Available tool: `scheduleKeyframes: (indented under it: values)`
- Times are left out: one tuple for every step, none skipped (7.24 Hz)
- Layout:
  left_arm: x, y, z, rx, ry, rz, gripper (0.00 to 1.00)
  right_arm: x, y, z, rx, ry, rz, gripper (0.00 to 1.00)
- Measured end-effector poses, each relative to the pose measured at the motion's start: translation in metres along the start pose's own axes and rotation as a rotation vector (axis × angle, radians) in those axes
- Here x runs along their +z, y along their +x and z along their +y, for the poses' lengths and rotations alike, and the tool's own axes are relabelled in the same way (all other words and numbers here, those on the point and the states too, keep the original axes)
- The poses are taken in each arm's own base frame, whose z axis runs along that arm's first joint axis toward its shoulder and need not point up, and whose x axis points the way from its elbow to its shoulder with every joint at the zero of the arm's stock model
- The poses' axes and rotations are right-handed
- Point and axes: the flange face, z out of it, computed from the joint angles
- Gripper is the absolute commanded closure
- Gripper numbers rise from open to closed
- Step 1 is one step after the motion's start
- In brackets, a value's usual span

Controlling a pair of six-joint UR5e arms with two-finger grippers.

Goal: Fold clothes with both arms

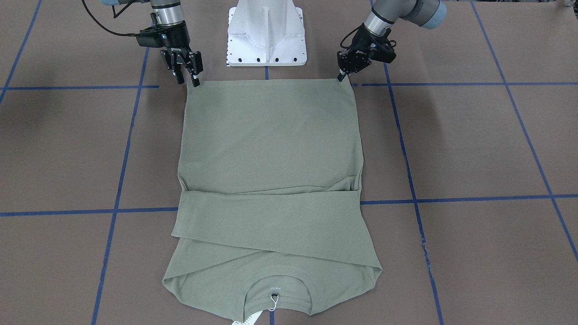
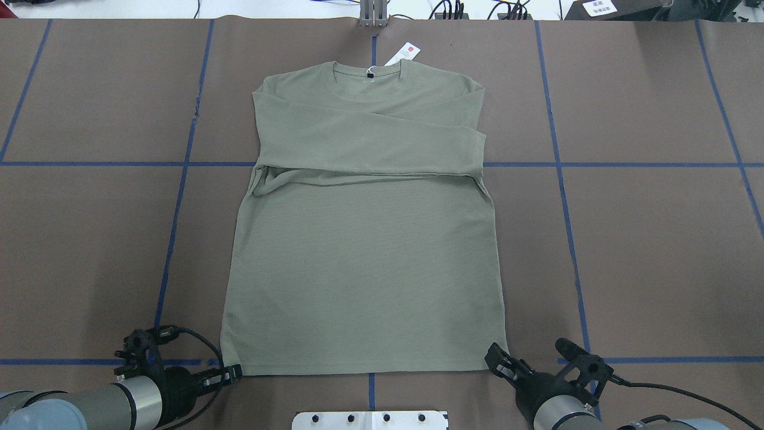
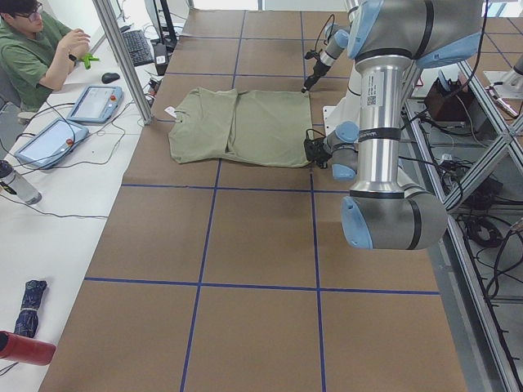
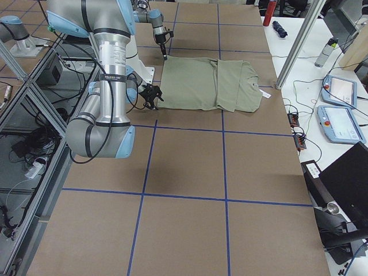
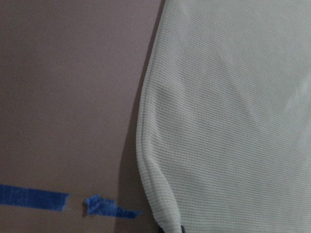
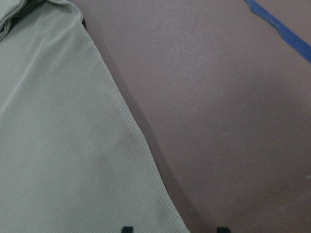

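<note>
In the view facing the robot, the white hang tag (image 1: 242, 321) is lying at 6 o'clock, just below the collar (image 1: 277, 289) of the olive shirt (image 1: 271, 135). The shirt is lying flat on the brown table (image 1: 474, 144), sleeves (image 1: 271, 225) crossing the chest, hem pointing to 12 o'clock. At 11 o'clock the right gripper (image 1: 188, 82) is standing at one hem corner, fingers spread apart. At 1 o'clock the left gripper (image 1: 341, 76) is pinching the other corner.
</note>
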Motion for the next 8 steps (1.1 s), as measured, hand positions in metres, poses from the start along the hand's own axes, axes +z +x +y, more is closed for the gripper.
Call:
scheduleKeyframes:
  values:
    - [0.0003,-0.0001,0.0001,0.0,0.0,0.0,1.0,0.0005,0.0001,0.0011,-0.001,0.001,-0.001,0.42]
    - [0.0006,-0.0002,0.0001,0.0,0.0,0.0,1.0,0.0017,0.0012,0.002,-0.003,0.003,0.001,0.43]
    - [0.0008,-0.0004,0.0001,-0.001,0.0,0.0,1.0,0.0022,0.0014,0.0025,-0.004,0.003,0.001,0.71]
    - [0.0009,-0.0005,0.0002,-0.001,0.0,-0.001,1.0,0.0019,0.0007,0.0029,-0.003,0.002,-0.001,1.0]
    - [0.0009,-0.0003,0.0002,0.0,0.0,0.0,1.0,0.0016,-0.0001,0.0032,-0.002,0.002,-0.002,1.0]
    - [0.0008,0.0005,0.0003,-0.001,0.0,0.001,1.0,0.0015,-0.0003,0.0032,-0.002,0.002,-0.003,1.0]
    - [0.0004,0.0018,0.0005,-0.001,-0.001,0.004,1.0,0.0016,-0.0002,0.0029,-0.002,0.005,-0.004,1.0]
    - [-0.0031,0.0064,-0.0002,-0.003,-0.003,0.015,1.0,-0.0018,-0.0028,0.0002,0.0,0.005,-0.007,1.0]
